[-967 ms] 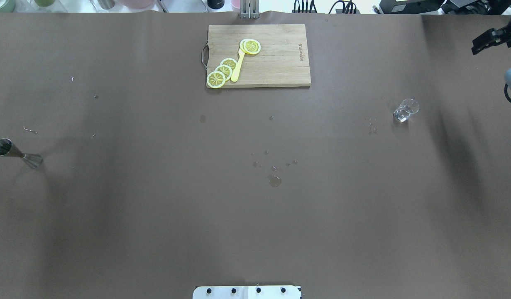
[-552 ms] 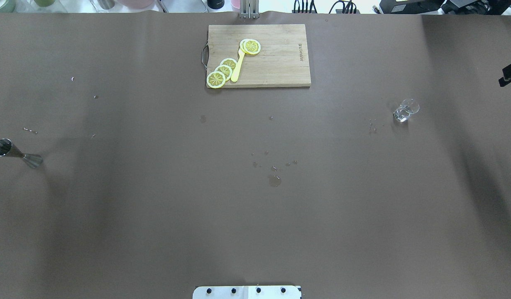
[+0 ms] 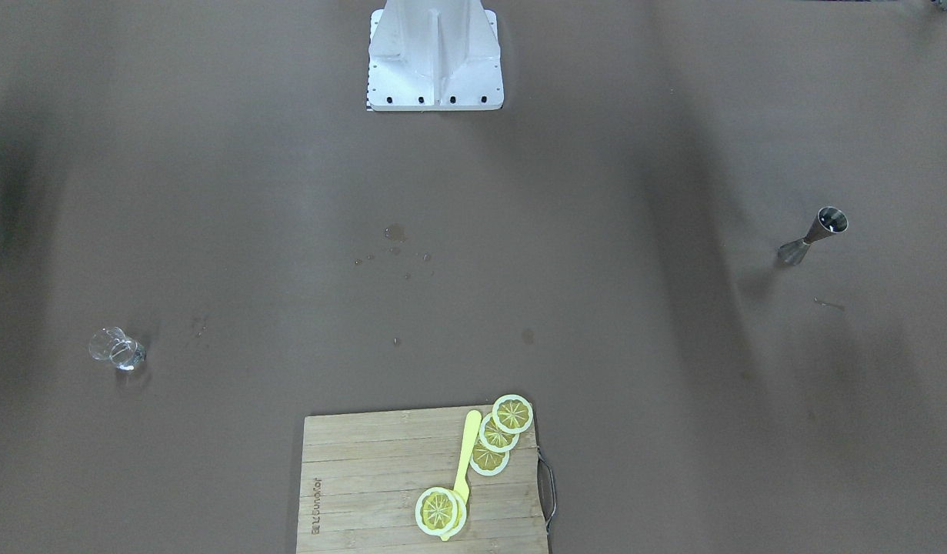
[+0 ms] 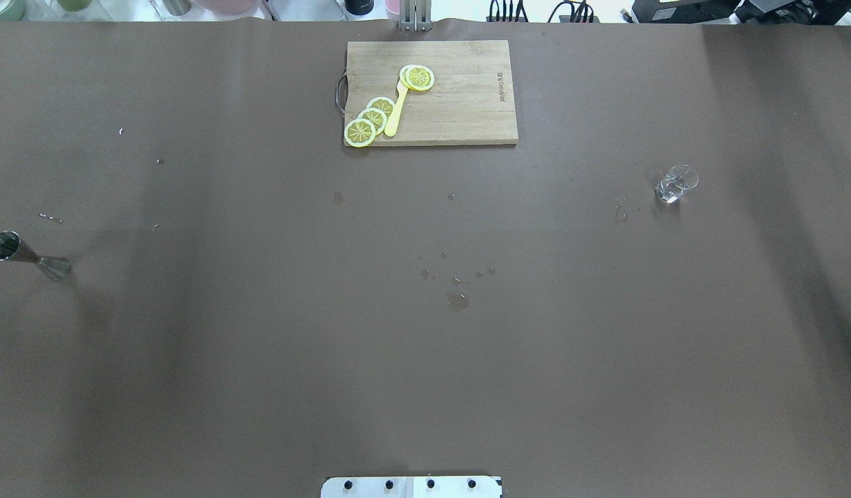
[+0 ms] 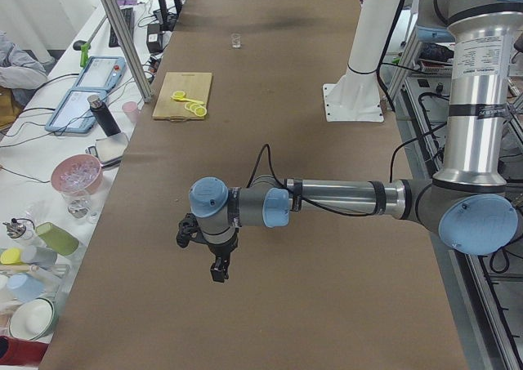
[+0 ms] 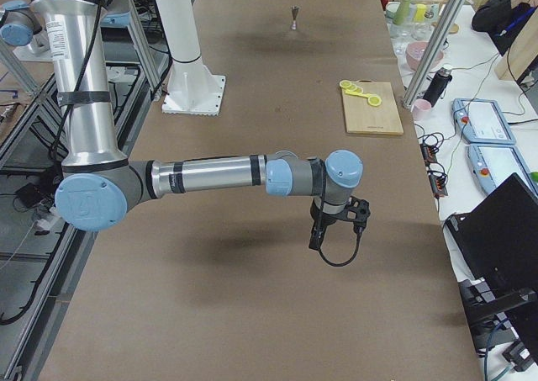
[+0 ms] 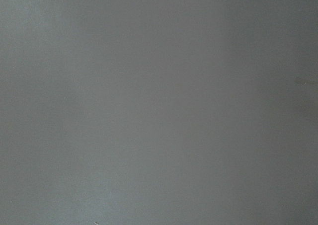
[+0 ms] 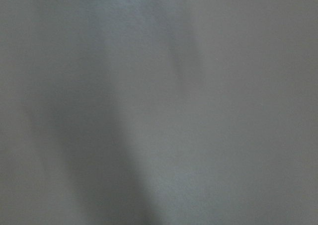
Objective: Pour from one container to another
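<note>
**Both arms clear of the containers**

We see both arms hanging over the ends of the table (image 4: 259,387). Finger state of left gripper (image 5: 217,272) and right gripper (image 6: 315,240): we can't tell, side views only. Far centre: cutting board (image 4: 460,104), out of the way. Upright measuring cup (image 4: 24,254) far left, upright glass (image 4: 676,183) right, well apart, likely one per arm.

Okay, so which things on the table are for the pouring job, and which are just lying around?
For the job: metal jigger, small clear glass.

Lying about: wooden cutting board, with lemon slices and a yellow utensil on it; wet spots mid-table.
</note>
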Tool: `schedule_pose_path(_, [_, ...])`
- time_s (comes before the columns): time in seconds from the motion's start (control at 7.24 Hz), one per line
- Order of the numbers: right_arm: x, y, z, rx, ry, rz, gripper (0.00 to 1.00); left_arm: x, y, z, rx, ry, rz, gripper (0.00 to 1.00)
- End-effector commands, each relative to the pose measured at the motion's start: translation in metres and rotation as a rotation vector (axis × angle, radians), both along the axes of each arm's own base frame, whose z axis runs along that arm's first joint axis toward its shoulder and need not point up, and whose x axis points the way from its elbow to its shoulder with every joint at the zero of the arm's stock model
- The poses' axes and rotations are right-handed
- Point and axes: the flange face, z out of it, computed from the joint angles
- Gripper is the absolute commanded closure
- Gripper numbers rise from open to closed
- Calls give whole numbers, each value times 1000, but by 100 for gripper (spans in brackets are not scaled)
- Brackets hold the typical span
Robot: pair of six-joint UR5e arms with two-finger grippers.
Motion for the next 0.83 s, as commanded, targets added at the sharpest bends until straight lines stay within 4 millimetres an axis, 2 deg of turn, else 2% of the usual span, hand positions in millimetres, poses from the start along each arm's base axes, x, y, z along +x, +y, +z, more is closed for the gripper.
schedule_pose_path(0.0, [7,18,20,-43,-18,16,0,0,1,1,-1,-1,0,2])
schedule_pose_path(0.28, [12,9,13,26,8,18,0,-1,1,1,-1,-1,-2,2])
schedule_pose_path(0.69, [15,15,17,136,35,-8,0,-1,1,0,1,-1,-2,2])
